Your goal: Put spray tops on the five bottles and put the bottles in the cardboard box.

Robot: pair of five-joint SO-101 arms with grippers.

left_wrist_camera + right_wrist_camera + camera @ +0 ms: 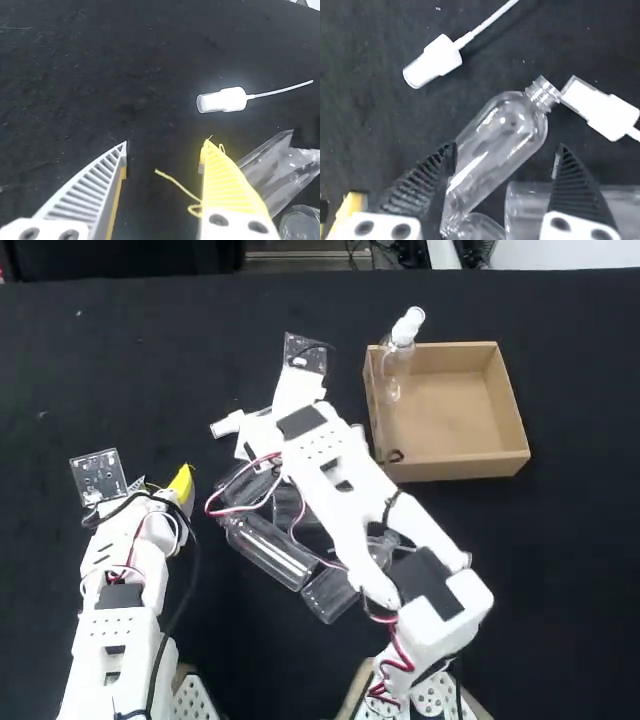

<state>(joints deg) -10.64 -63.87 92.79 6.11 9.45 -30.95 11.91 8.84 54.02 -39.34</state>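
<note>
Tabletop (100,340) in black carries everything. The high view alone takes in the cardboard box (460,468) toward the far right, with one capped bottle (392,365) standing at the box's far-left corner. The right arm (340,480) crosses a cluster of clear bottles (265,545) lying flat and hides enough of them that their number is hard to make out. Its wrist view shows the right end effector (507,148) with fingers apart on either side of one uncapped bottle (500,135). The bottle's long axis is slanted, and its neck points away from the wrist toward a spray top (600,110) just beside the mouth. A second spray top (432,61) lies apart. The left end effector (164,145) is partly open and grips nothing; beyond its tips lies a lone spray top (222,100), its thin dip tube stretched along the cloth.
</note>
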